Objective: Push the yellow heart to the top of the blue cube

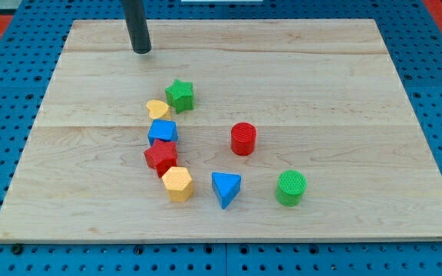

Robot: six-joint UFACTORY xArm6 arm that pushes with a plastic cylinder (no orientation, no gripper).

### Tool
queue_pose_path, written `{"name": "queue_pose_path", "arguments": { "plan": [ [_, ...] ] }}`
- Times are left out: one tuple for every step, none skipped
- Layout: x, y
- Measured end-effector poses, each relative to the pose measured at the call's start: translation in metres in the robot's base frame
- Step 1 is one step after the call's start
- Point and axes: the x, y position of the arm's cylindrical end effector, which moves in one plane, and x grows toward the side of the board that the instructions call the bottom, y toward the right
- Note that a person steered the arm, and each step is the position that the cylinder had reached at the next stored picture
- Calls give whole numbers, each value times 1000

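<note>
**Ana:** Where's my tip (142, 50) just now?

**Ben:** Up near the view's top, left of centre, on bare wood (321, 92) and touching no block. It's a plain rod, so there's no opening or closing to report and it carries nothing.

**Ana:** And the yellow heart (158, 109)?

**Ben:** From my tip it lies at about six o'clock, a shade toward five, well apart. It already sits just above the blue cube (163, 131), at the cube's twelve to eleven o'clock. The two look to be touching, though the angle won't let me swear to it.

**Ana:** So the push is small?

**Ben:** I'd judge so. At most a nudge toward three o'clock to centre the heart over the cube. The green star (180, 94) sits at the heart's one o'clock, just beside it, so it crowds that side.

**Ana:** Long axis of the heart?

**Ben:** Roughly left to right across the view; the point is hard to make out.

**Ana:** Count them.

**Ben:** Eight blocks. One yellow heart, one blue cube, one green star, one red star (160, 156), one yellow hexagon (177, 183), one blue triangle (225, 188), one red cylinder (243, 139), one green cylinder (291, 188).
</note>
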Motion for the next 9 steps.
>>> {"name": "queue_pose_path", "arguments": {
  "plan": [
    [-4, -32],
    [39, -25],
    [117, 6],
    [141, 4],
    [155, 3],
    [173, 38],
    [170, 34],
    [190, 26],
    [213, 25]
  ]
}}
